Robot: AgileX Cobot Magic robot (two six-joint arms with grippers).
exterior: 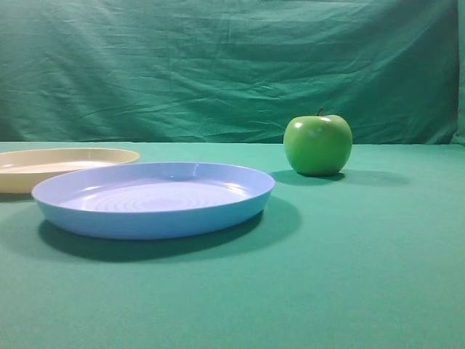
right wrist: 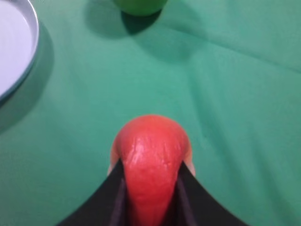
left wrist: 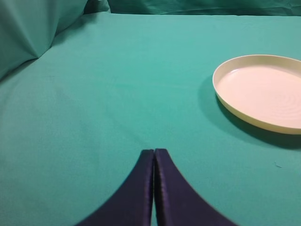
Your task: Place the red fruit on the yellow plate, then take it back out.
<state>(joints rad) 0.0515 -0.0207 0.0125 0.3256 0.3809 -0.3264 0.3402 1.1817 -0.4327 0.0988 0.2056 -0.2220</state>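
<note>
The right gripper [right wrist: 150, 188] was clamped on the red fruit [right wrist: 150, 160], held above bare green cloth [right wrist: 235, 117]. The blue plate [right wrist: 16, 52] lay ahead to its left, the green apple [right wrist: 139, 5] straight ahead. The yellow plate [left wrist: 263, 92] stood empty, left of the blue plate and beyond it, nearer the left gripper [left wrist: 154, 162], which was closed on nothing. The carry would therefore run leftward, across the blue plate.
</note>
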